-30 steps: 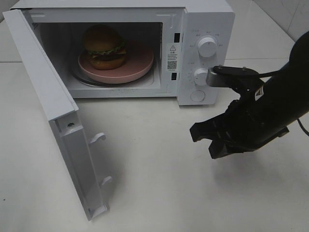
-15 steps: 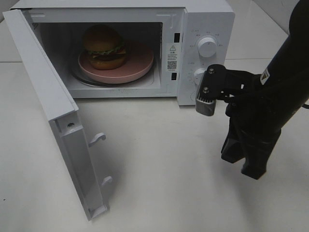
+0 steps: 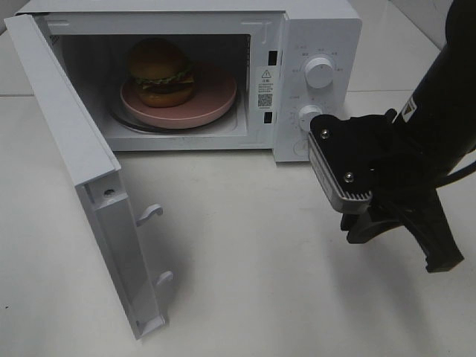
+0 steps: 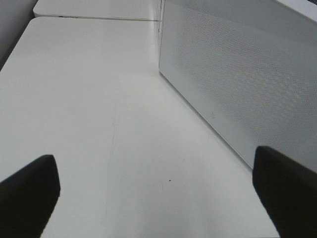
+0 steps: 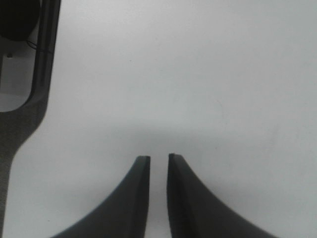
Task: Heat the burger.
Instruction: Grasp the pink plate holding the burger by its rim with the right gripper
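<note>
Though drawn nearly together, parted by a thin slit at the tips of the right gripper (image 5: 158, 158), with nothing caught between and only bare table (image 5: 208, 74) beneath. Spread wide on the left gripper (image 4: 156, 182), likewise empty, hovering low over the table beside the outer face of the door (image 4: 237, 84).

Angled down toward the front right of the high view, well apart from the microwave (image 3: 320, 30). Behind the tips, a silver camera block (image 3: 338, 167) turned face-on, just beside the lower knob (image 3: 307, 115) in that view. Farther back, a black forearm (image 3: 446, 111) climbing steeply to the upper right edge.

Only in the high view: burger (image 3: 160, 71) on the pink plate (image 3: 216, 97) inside the open microwave, left of the plate's centre, with the door swung out to the left. Only in the wrist views: the slit on the right, the wide spread on the left, the dotted pattern on the door.

Against a second ago: then stretched low and pointing left across the table, block edge-on by the knob, tips pressed closer. Now swung round, tips down and rightward. Burger, plate and door unmoved.
</note>
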Robot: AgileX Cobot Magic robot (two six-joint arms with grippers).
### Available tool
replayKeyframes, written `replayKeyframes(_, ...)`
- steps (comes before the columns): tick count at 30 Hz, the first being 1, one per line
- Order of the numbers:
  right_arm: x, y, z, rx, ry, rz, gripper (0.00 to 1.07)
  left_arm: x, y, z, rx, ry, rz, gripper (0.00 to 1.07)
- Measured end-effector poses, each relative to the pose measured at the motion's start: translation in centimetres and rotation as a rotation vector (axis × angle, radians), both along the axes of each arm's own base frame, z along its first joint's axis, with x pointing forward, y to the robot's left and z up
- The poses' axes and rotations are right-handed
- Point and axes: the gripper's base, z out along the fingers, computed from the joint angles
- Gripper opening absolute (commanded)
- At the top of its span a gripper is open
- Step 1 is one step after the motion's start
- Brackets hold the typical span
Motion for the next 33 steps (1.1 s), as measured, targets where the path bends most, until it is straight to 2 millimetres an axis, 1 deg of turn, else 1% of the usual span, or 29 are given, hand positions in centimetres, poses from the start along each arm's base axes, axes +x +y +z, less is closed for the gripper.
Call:
replayKeyframes(1, 0.0, 0.0, 0.0, 0.0, 0.0, 0.0, 0.22, 0.0, 0.0, 0.0, 0.0, 0.0, 0.0, 0.98)
replayKeyframes(3, 0.5, 0.1, 0.7, -0.011, -0.04, 0.022, 0.34, 0.0, 0.0, 0.0, 0.0, 0.0, 0.0, 0.98)
replayKeyframes(4, 0.5, 0.1, 0.7, -0.011, -0.04, 0.022, 0.34, 0.0, 0.0, 0.0, 0.0, 0.0, 0.0, 0.98)
replayKeyframes(5, 0.9, 0.1, 1.1, -0.013, -0.068, 0.028, 0.43, 0.0, 0.0, 0.0, 0.0, 0.0, 0.0, 0.98)
replayKeyframes(6, 1.1, 0.2, 1.4, -0.013, -0.082, 0.03, 0.49, 0.0, 0.0, 0.0, 0.0, 0.0, 0.0, 0.98)
replayKeyframes(7, 1.1, 0.2, 1.4, -0.013, -0.082, 0.03, 0.49, 0.0, 0.0, 0.0, 0.0, 0.0, 0.0, 0.98)
replayKeyframes(8, 1.4, 0.3, 1.8, -0.009, -0.108, 0.033, 0.58, 0.0, 0.0, 0.0, 0.0, 0.0, 0.0, 0.98)
replayKeyframes(9, 1.6, 0.3, 2.0, -0.008, -0.124, 0.034, 0.63, 0.0, 0.0, 0.0, 0.0, 0.0, 0.0, 0.98)
replayKeyframes(10, 1.6, 0.3, 2.0, -0.008, -0.124, 0.034, 0.63, 0.0, 0.0, 0.0, 0.0, 0.0, 0.0, 0.98)
replayKeyframes(12, 2.1, 0.5, 2.5, 0.004, -0.17, 0.031, 0.83, 0.0, 0.0, 0.0, 0.0, 0.0, 0.0, 0.98)
replayKeyframes(13, 2.1, 0.5, 2.5, 0.004, -0.17, 0.031, 0.83, 0.0, 0.0, 0.0, 0.0, 0.0, 0.0, 0.98)
replayKeyframes(15, 2.3, 0.6, 2.7, 0.02, -0.19, 0.008, 0.91, 0.0, 0.0, 0.0, 0.0, 0.0, 0.0, 0.98)
replayKeyframes(20, 2.6, 0.7, 2.8, 0.036, -0.224, -0.004, 0.91, 0.0, 0.0, 0.0, 0.0, 0.0, 0.0, 0.98)
replayKeyframes(24, 3.1, 0.6, 2.9, 0.014, -0.287, 0.019, 0.89, 0.0, 0.0, 0.0, 0.0, 0.0, 0.0, 0.98)
replayKeyframes(27, 3.4, 0.8, 2.8, 0.0, -0.302, 0.035, 0.89, 0.0, 0.0, 0.0, 0.0, 0.0, 0.0, 0.98)
replayKeyframes(28, 3.5, 1.0, 2.7, -0.012, -0.31, 0.046, 0.89, 0.0, 0.0, 0.0, 0.0, 0.0, 0.0, 0.98)
replayKeyframes(29, 3.9, 1.7, 2.6, -0.027, -0.323, 0.062, 0.88, 0.0, 0.0, 0.0, 0.0, 0.0, 0.0, 0.98)
replayKeyframes(31, 4.1, 2.0, 2.7, -0.03, -0.331, 0.064, 0.88, 0.0, 0.0, 0.0, 0.0, 0.0, 0.0, 0.98)
replayKeyframes(32, 4.5, 2.8, 2.8, -0.033, -0.35, 0.068, 0.88, 0.0, 0.0, 0.0, 0.0, 0.0, 0.0, 0.98)
replayKeyframes(33, 4.5, 2.8, 2.8, -0.033, -0.35, 0.068, 0.88, 0.0, 0.0, 0.0, 0.0, 0.0, 0.0, 0.98)
